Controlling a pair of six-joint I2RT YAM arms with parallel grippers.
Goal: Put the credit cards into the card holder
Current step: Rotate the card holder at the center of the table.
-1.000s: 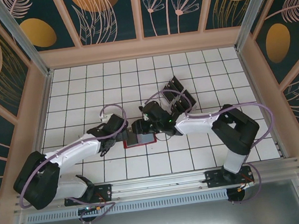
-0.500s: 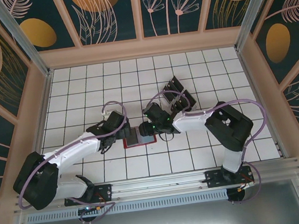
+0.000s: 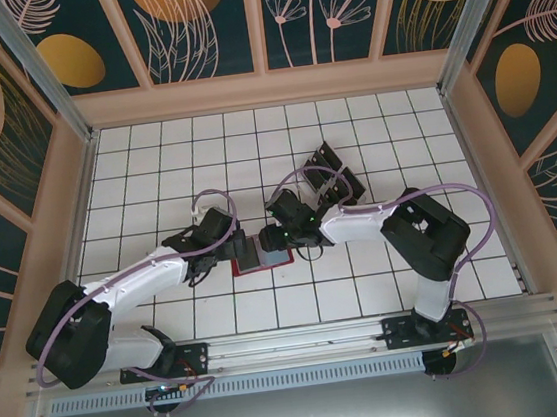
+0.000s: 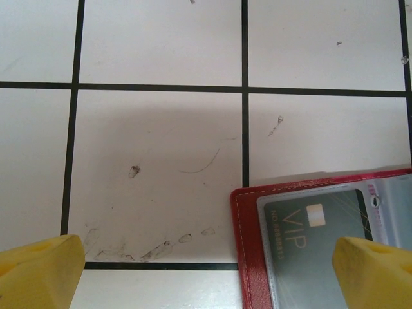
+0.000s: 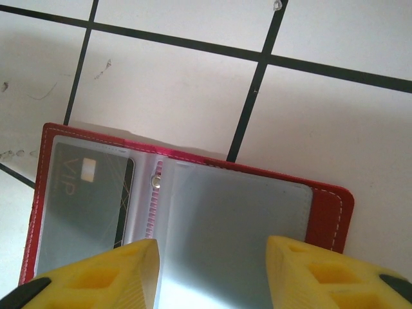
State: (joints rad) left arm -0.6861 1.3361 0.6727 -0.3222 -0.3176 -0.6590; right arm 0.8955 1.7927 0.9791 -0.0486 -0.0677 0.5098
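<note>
Tiled table (image 3: 151,152), bare around card holder (image 5: 328,212); left claw (image 4: 206,273), right claw (image 5: 212,273) (both apart)

Right arm: elbow swung in toward tabletop centre, forearm now shorter and steeper in top view. Cable along it still arches in loop over elbow. Right hand (image 3: 270,240) shifted slightly rightward over far edge of card holder (image 3: 265,262); a little more of grey lining uncovered at its left end. Left hand (image 4: 206,277) nudged slightly rightward, closer to card holder's left corner. Most of the shift came in first half-second; barely any after.
</note>
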